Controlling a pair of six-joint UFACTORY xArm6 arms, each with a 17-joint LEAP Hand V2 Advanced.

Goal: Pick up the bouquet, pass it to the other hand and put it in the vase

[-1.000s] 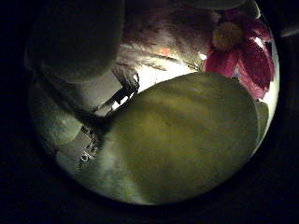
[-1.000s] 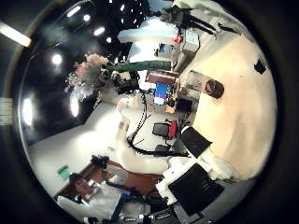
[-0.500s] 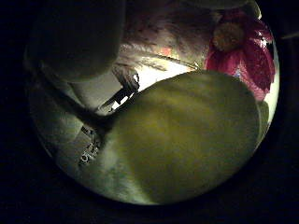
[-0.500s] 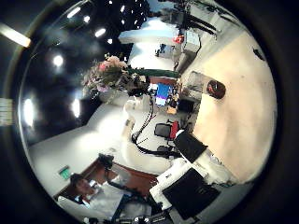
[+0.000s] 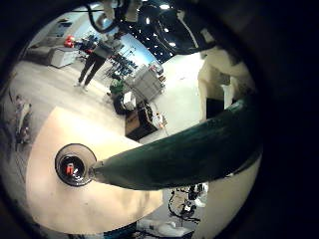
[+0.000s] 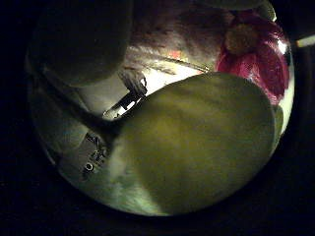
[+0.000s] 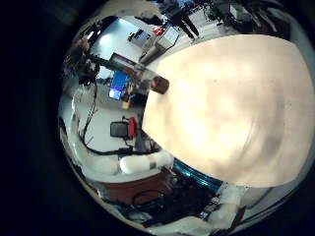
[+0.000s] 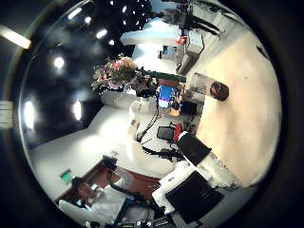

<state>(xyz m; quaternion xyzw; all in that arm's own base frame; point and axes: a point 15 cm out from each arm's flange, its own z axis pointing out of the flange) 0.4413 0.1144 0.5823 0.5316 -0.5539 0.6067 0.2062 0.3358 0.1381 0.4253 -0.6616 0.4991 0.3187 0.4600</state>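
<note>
Held close across the left palm: the bouquet (image 5: pixel 179 149), with fingers (image 6: pixel 84 39) of the left hand (image 6: pixel 69 59) curled round it. Long axis along the wrapped stems, which taper from the thick part by the palm down to a narrow cut end. Points cut end first at the vase (image 5: pixel 75 164), tip right at the rim of the open mouth; cannot tell whether touching or just above. At the other end, an open bloom (image 6: pixel 251 49) facing the palm, beside a broad leaf (image 6: pixel 197 138) that fills much of the thumb-side view. Vase upright on the worktop (image 5: pixel 60 209), mouth up. From the right palm, well apart: bouquet aloft over the worktop, flower heads bunched at one end. Right hand (image 8: pixel 195 195) seen only as dark parts at the edge; cannot tell how its fingers are set.
</note>
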